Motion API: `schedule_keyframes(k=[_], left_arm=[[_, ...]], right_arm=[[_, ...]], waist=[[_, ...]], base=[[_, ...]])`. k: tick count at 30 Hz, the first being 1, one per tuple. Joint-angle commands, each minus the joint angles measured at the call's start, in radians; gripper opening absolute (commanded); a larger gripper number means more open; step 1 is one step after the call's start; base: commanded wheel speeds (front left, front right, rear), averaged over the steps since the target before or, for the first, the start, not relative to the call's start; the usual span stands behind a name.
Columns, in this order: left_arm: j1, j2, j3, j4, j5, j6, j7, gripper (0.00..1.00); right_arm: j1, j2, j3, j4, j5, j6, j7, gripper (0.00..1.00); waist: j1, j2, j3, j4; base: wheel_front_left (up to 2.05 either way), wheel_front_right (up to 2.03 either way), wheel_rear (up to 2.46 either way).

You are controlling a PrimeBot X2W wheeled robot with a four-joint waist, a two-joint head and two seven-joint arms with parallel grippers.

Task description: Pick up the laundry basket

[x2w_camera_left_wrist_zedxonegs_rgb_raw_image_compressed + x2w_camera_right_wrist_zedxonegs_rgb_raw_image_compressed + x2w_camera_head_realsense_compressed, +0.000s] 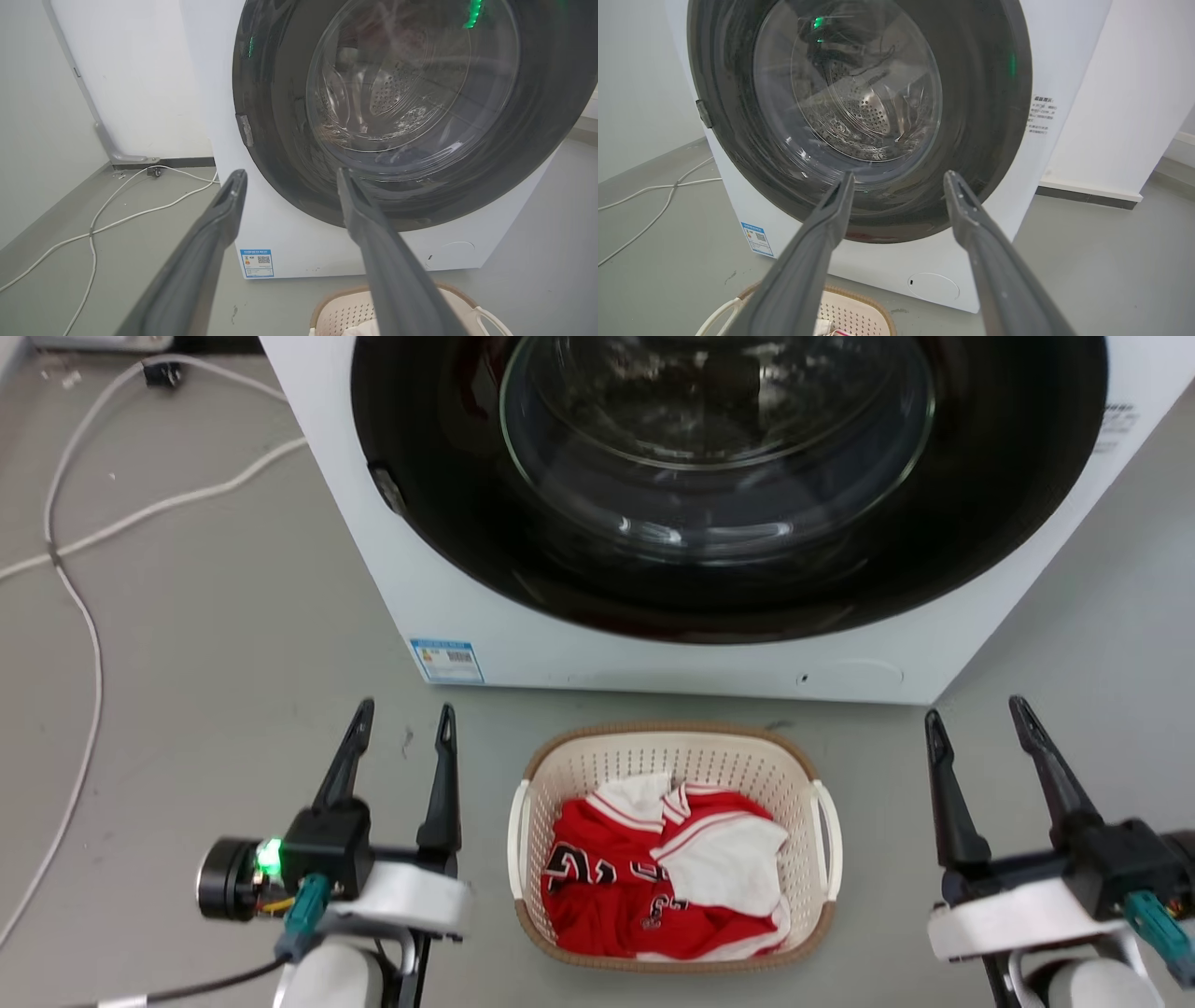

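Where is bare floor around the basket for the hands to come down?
Bare floor: between the left hand and the laundry basket, and between it and the right hand. The strip before the washing machine is narrow; cables cross far left.

1. Just behind the laundry basket point(597, 765), the washing machine point(653, 658) stands close, leaving only a narrow strip of floor point(653, 711).
2. Left and right of the basket, the floor lies open.
3. Well left of the basket, white cables point(93, 635) cross the floor.
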Motion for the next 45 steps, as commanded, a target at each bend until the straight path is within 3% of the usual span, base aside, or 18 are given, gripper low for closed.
schedule_keyframes(k=[1, 7, 15, 38, 45], left_arm=[[-0.033, 0.006, 0.006, 0.021, 0.009, -0.012, -0.003, 1.00], [-0.163, 0.022, 0.009, 0.166, 0.015, -0.065, -0.003, 1.00], [-0.299, 0.040, 0.003, 0.344, 0.021, -0.097, -0.002, 1.00], [-0.556, 0.040, -0.088, 0.828, 0.023, -0.126, -0.002, 1.00], [-0.614, 0.040, -0.101, 0.904, 0.019, -0.127, -0.002, 1.00]], right_arm=[[-0.033, -0.001, 0.005, 0.025, -0.010, 0.000, -0.002, 1.00], [-0.166, -0.001, 0.016, 0.153, -0.055, 0.000, -0.002, 1.00], [-0.288, -0.001, 0.021, 0.278, -0.093, 0.000, -0.002, 1.00], [-0.516, -0.001, 0.011, 0.668, -0.189, 0.000, -0.002, 1.00], [-0.575, -0.001, 0.004, 0.766, -0.195, 0.000, -0.002, 1.00]], waist=[[0.0000, 0.0000, 0.058, -0.002], [0.0000, 0.0000, 0.186, -0.007], [0.0000, 0.0000, 0.330, -0.018], [0.0000, 0.0000, 0.578, -0.033], [0.0000, 0.0000, 0.635, -0.034]], base=[[0.00, 0.00, 0.00], [0.00, 0.00, 0.00], [0.00, 0.00, 0.00], [0.00, 0.00, 0.00], [0.00, 0.00, 0.00]])
